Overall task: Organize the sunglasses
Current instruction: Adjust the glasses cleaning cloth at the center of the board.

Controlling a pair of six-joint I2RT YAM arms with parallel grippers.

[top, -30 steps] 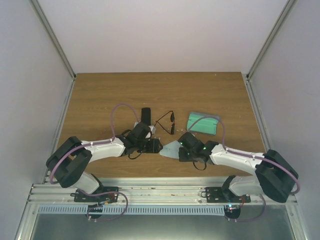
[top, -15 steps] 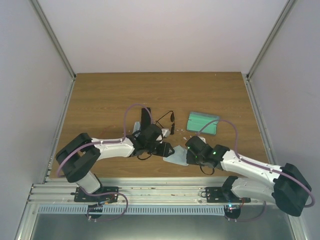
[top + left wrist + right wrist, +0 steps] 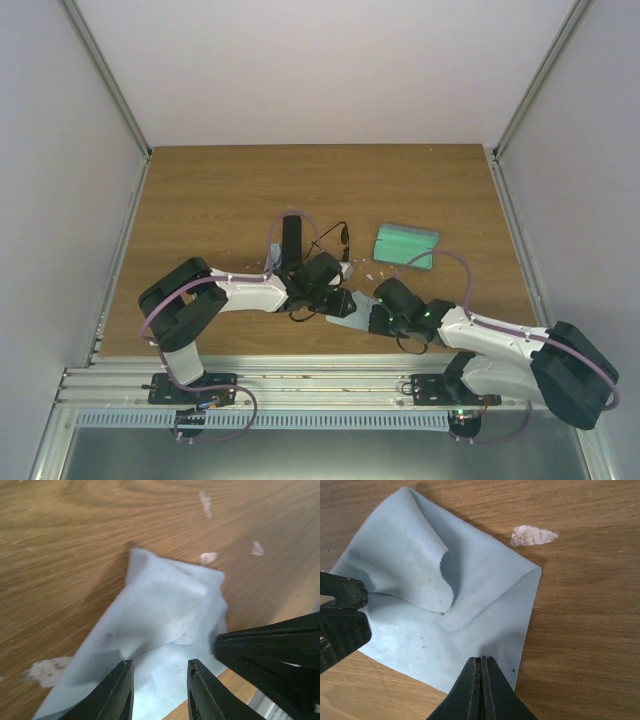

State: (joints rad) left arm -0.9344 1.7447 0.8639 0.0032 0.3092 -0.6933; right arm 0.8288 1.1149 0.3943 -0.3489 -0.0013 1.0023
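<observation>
The sunglasses lie on the table, just beside the black case, and no tool touches them. A little nearer to me is a light blue cloth, and both arms are at this cloth.

I judge that the step in hand is to take up or fold the cloth, so that it can go with the sunglasses.

My right tool is fully closed and rests on top of the cloth near one edge. My left tool is partly open, with its 2 fingers on either side of the opposite corner. I see cloth in the gap, but no grip.

To do this well, I would close the left tool only when the corner sits deep between the fingers. I would get a firm right pinch and then move both sides together and slowly, so the thin cloth does not slip out. The left wrist is near the sunglasses, so I would avoid sweeping it toward them.
</observation>
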